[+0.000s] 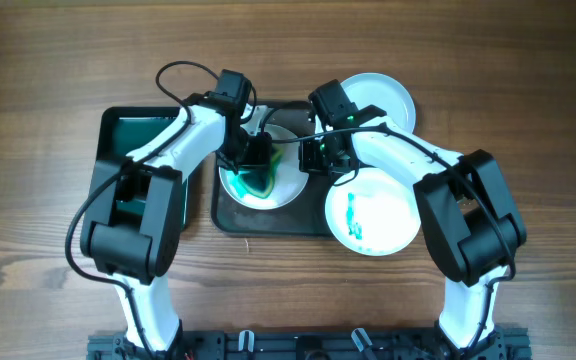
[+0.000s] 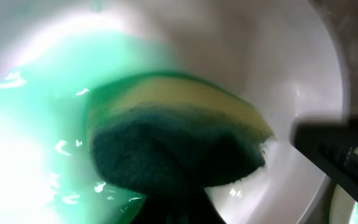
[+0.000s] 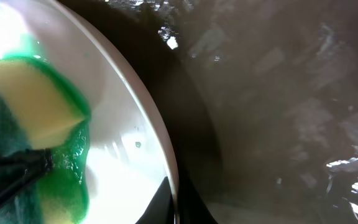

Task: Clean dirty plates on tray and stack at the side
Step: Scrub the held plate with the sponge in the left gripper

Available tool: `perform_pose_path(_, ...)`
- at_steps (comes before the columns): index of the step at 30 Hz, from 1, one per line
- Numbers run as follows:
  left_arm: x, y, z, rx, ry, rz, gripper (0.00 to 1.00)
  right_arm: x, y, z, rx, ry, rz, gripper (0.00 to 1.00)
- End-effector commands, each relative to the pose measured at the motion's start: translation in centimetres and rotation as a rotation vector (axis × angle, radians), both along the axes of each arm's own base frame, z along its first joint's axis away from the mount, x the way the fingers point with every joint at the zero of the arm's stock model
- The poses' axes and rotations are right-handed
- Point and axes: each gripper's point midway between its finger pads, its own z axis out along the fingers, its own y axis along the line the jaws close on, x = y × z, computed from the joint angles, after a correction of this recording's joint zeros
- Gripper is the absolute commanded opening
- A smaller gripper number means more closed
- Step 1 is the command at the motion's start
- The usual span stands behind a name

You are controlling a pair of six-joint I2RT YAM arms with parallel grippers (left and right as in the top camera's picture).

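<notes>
step: mid-scrub on plate [image 1: 290, 185] in tray [image 1: 268, 222] | left jaws clamped on sponge [image 2: 173, 143] | right jaws: couldn't tell | next: needed green smear [image 2: 30, 124] wiped off

Overhead, my right claw [image 1: 320, 155] sits under its own wrist, grip unreadable. The left wrist view blurs the sponge [image 2: 179, 143] and crops the white plate [image 2: 278, 56].

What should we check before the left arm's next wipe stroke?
1. Grip on sponge by left gripper: ok, pressed on the centre plate.
2. Cleanliness of centre plate: not ok, wet green smear across it.
3. Bracing by right gripper at that plate's rim: cannot tell, it sits at the rim but the grip is hidden.
4. Wipe of front-right plate: not ok, teal streaks.
5. State of far plate: ok, no smears on the part showing.
</notes>
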Motion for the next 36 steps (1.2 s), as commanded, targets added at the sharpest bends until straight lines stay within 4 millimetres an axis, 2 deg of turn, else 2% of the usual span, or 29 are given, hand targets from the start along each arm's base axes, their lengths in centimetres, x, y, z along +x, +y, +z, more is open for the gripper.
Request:
perform_pose_path(1,-0.2,8.2,-2.3,0.489,-0.008,0.345,0.04,-1.0,0.1,-1.7,-0.019,0.042,0.013,0.04)
perform_pose_path(3,-0.7,8.5,-2.2,0.505,0.014,0.441,0.04,-1.0,0.1,-1.7,-0.019,0.043,0.012,0.04)
perform_pose_path(6,-1.7,6.7,-2.0,0.414,0.102,0.478,0.04,-1.0,-0.1,-1.8,-0.027,0.051,-0.020,0.04)
perform_pose_path(8,-1.9,3.8,-1.7,0.259,0.165,0.430,0.04,-1.0,-0.1,-1.8,-0.028,0.053,-0.021,0.04)
perform_pose_path(9,-1.8,0.4,-1.0,0.062,0.182,0.274,0.04,-1.0,-0.1,-1.8,-0.029,0.054,-0.020,0.04)
perform_pose_path(10,-1.8,-3.4,0.6,-0.173,0.169,0.103,0.04,-1.0,-0.1,-1.8,-0.029,0.054,-0.020,0.04)
perform_pose_path(11,-1.5,-5.1,1.7,-0.287,0.144,0.041,0.04,-1.0,-0.1,-1.8,-0.029,0.054,-0.020,0.04)
perform_pose_path(13,-0.3,-5.3,1.8,-0.298,0.090,0.038,0.04,-1.1,-0.1,-1.8,-0.030,0.055,-0.020,0.04)
perform_pose_path(14,0.5,-5.0,1.5,-0.269,0.059,0.054,0.04,-1.1,-0.1,-1.8,-0.030,0.056,-0.019,0.04)
perform_pose_path(15,1.4,-3.8,0.7,-0.187,0.031,0.116,0.04,-1.1,-0.1,-1.8,-0.031,0.056,-0.017,0.04)
perform_pose_path(16,2.2,-2.0,-0.1,-0.078,0.007,0.200,0.04,-1.1,-0.1,-1.8,-0.031,0.056,-0.017,0.04)
perform_pose_path(17,2.7,0.7,-1.0,0.074,-0.018,0.298,0.04,-1.1,-0.1,-1.8,-0.031,0.056,-0.017,0.04)
perform_pose_path(19,1.6,6.5,-1.5,0.387,-0.030,0.441,0.04,-1.1,-0.1,-1.8,-0.031,0.055,-0.016,0.04)
perform_pose_path(21,0.0,9.9,-1.0,0.577,-0.019,0.475,0.04,-1.1,-0.1,-1.8,-0.030,0.054,-0.018,0.04)
perform_pose_path(24,-1.5,10.5,-0.9,0.625,0.033,0.454,0.04,-0.9,-0.1,-1.8,-0.026,0.051,-0.023,0.04)
perform_pose_path(25,-2.1,9.8,-1.1,0.587,0.067,0.448,0.04,-0.8,-0.2,-1.7,-0.016,0.056,-0.028,0.04)
perform_pose_path(27,-2.7,7.0,-1.5,0.438,0.141,0.392,0.04,-0.6,-0.5,-1.6,0.018,0.076,-0.034,0.04)
perform_pose_path(29,-3.2,2.9,-1.4,0.208,0.192,0.234,0.04,-0.4,-1.0,-1.7,0.039,0.086,-0.031,0.04)
perform_pose_path(30,-3.6,-0.1,-0.6,0.038,0.215,0.123,0.04,-0.4,-1.0,-1.9,0.043,0.090,-0.026,0.04)
perform_pose_path(31,-3.9,-1.3,-0.2,-0.031,0.219,0.072,0.04,-0.5,-1.0,-2.0,0.041,0.093,-0.026,0.04)
perform_pose_path(33,-3.9,-3.1,0.3,-0.106,0.202,0.018,0.04,-0.5,-1.1,-2.1,0.041,0.094,-0.026,0.04)
perform_pose_path(36,-2.4,-4.0,0.3,-0.133,0.130,0.005,0.04,-0.5,-1.1,-2.1,0.041,0.095,-0.026,0.04)
